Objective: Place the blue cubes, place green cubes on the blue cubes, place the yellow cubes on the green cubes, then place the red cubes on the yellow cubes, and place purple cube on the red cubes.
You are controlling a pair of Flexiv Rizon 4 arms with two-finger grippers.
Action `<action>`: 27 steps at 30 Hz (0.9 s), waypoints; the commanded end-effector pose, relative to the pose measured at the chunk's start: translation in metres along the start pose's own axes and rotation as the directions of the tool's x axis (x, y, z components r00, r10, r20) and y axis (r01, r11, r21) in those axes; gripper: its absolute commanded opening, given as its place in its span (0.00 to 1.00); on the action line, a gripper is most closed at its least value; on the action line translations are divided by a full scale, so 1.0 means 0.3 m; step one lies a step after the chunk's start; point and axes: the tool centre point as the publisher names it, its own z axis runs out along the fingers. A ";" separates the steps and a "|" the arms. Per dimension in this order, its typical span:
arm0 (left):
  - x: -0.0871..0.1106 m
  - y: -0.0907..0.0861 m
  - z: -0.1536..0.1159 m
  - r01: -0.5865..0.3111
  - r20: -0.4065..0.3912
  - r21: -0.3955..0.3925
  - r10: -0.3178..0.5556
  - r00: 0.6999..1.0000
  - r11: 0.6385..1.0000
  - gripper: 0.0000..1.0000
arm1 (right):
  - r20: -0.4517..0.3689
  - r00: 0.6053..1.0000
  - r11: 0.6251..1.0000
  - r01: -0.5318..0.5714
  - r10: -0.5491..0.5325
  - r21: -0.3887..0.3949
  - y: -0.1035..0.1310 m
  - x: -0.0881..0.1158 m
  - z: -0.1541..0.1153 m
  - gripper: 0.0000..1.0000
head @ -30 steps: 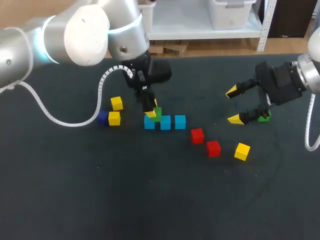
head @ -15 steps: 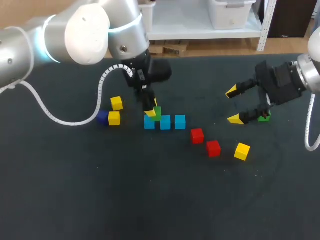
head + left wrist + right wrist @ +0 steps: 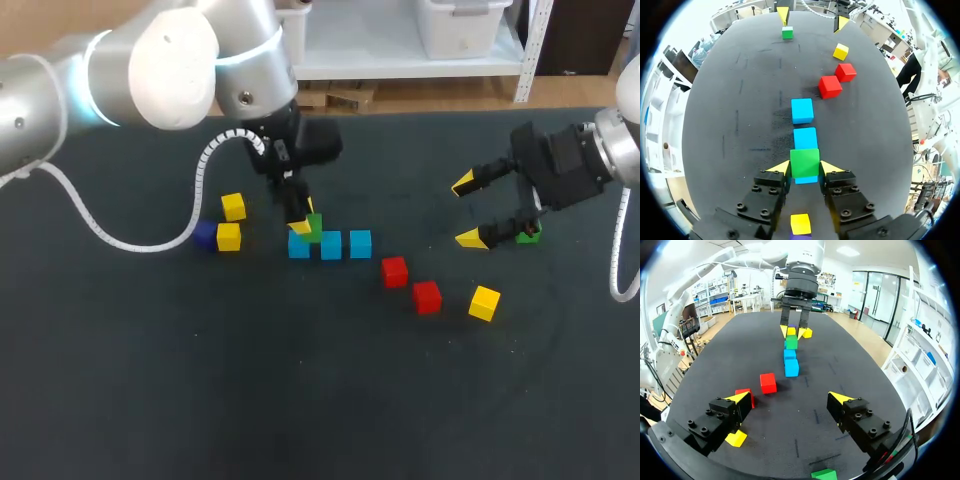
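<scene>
One dark table [image 3: 300, 400], left pincer [image 3: 805, 168] gripping green cube [image 3: 804, 161], right pincer [image 3: 466, 211] spread wide

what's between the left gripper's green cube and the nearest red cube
Two blue cubes in a line ahead of the green cube, then bare table, clearest in the left wrist view.

Row of three blue cubes [image 3: 802, 110], green cube [image 3: 804, 162] atop one end, red cubes [image 3: 394, 271] nearby
</scene>
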 end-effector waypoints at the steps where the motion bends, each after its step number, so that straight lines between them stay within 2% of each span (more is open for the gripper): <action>1: 0.003 0.004 0.000 -0.002 0.000 0.002 0.002 1.000 1.000 0.22 | 0.003 1.000 1.000 0.001 -0.001 0.000 -0.002 0.002 0.003 1.00; 6: 0.003 0.002 0.000 -0.002 0.002 0.003 0.002 1.000 1.000 0.23 | 0.003 1.000 1.000 0.001 -0.001 0.000 -0.002 0.002 0.003 1.00; 19: -0.004 -0.004 0.005 -0.011 0.003 0.005 0.011 1.000 1.000 0.17 | 0.003 1.000 1.000 0.001 -0.001 0.000 -0.002 0.002 0.003 1.00; 24: -0.005 -0.006 0.007 -0.009 0.002 0.009 0.009 1.000 1.000 0.21 | 0.003 1.000 1.000 0.001 -0.001 0.000 -0.002 0.002 0.003 1.00; 27: -0.004 -0.006 0.007 -0.010 0.001 0.009 0.010 1.000 1.000 0.30 | 0.003 1.000 1.000 0.001 -0.001 0.000 -0.002 0.002 0.003 1.00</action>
